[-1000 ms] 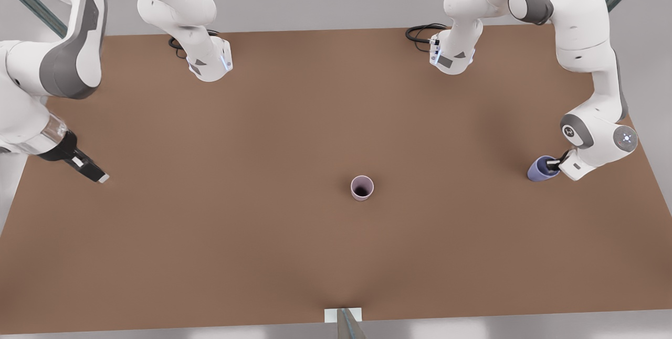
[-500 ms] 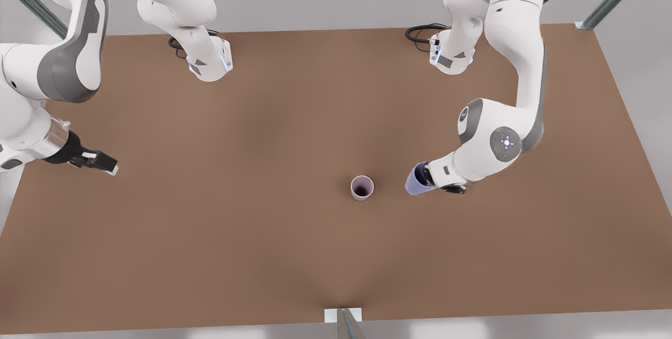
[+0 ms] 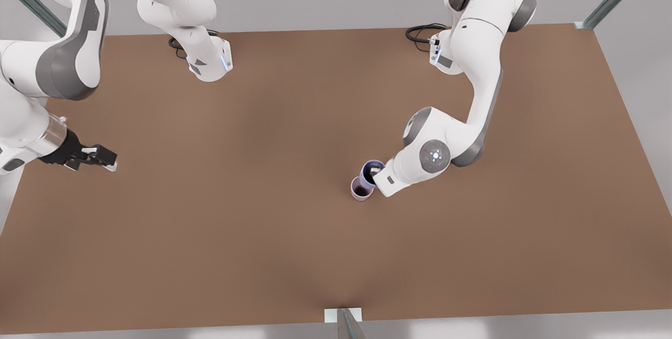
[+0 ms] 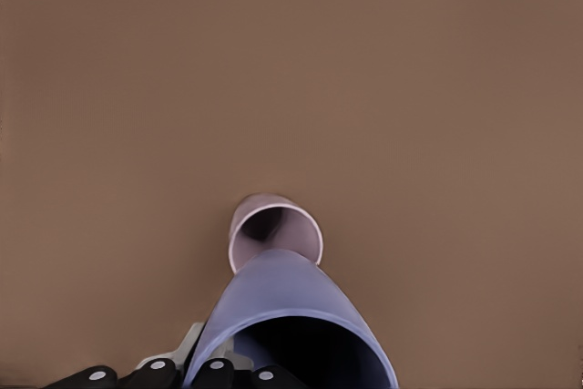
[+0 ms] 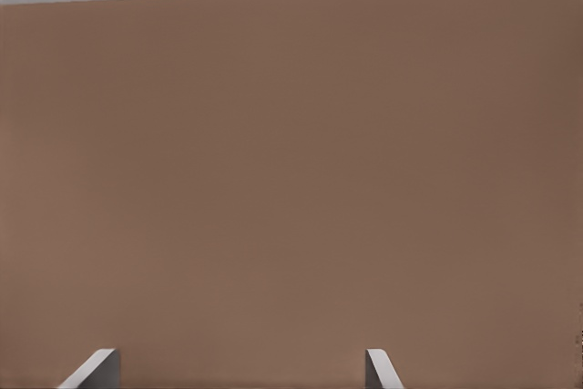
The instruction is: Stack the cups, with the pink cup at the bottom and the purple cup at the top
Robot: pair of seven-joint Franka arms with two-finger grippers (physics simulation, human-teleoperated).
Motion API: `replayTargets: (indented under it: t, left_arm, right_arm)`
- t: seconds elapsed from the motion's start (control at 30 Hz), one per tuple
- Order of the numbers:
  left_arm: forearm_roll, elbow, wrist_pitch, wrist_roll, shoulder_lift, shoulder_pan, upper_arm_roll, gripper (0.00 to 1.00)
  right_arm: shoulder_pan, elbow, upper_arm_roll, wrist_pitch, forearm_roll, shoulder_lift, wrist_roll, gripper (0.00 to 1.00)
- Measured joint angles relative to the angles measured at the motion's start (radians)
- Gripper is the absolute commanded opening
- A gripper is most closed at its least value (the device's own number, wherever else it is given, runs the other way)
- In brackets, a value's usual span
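Lavender purple cup (image 3: pixel 370 170) clamped in left pincer (image 3: pixel 374 173), tilted, above pink cup (image 3: pixel 361 190) near desk (image 3: pixel 262 250) centre; level purple cup, centre over pink rim, lower gently; right pincer (image 3: pixel 102 159) waits open, empty, near desk's front-view-left edge.

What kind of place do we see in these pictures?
Probably a simulated robot test bench, not a home. A bare brown table carries two arm bases. The left gripper holds the purple cup just above the pink cup; the right gripper waits, open, at the table's edge.
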Motion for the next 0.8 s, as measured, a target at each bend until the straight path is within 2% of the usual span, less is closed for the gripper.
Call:
replayTargets:
  t: [0.8]
  left_arm:
    - [-0.001, -0.002, 0.061, -0.352, 0.077, -0.031, -0.002, 0.21]
  right_arm:
    - [-0.001, 0.000, -0.001, 0.008, 0.002, 0.002, -0.095, 1.00]
